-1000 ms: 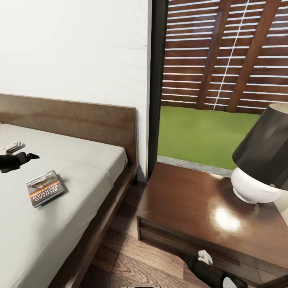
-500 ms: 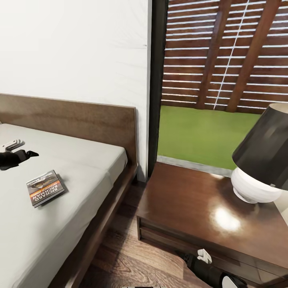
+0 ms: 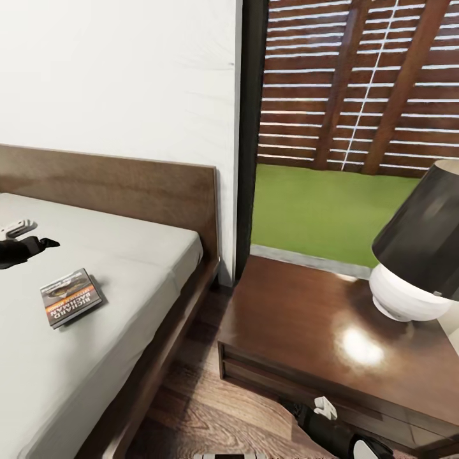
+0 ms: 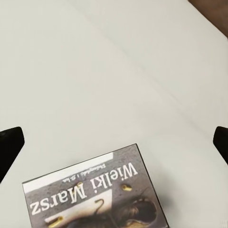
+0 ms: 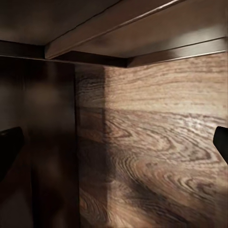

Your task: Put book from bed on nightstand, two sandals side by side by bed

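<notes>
The book lies flat on the grey mattress of the bed, near its right edge. The left hand hovers above it, fingers spread wide, empty. The right hand, likewise open, hangs low beside the nightstand, which carries a lamp.

Mattress around the book lay flat and bare, open on all sides; headboard stood well behind it. Nightstand top was mostly free, lamp blocking its far right corner. Narrow floor strip ran between bed frame and nightstand.
</notes>
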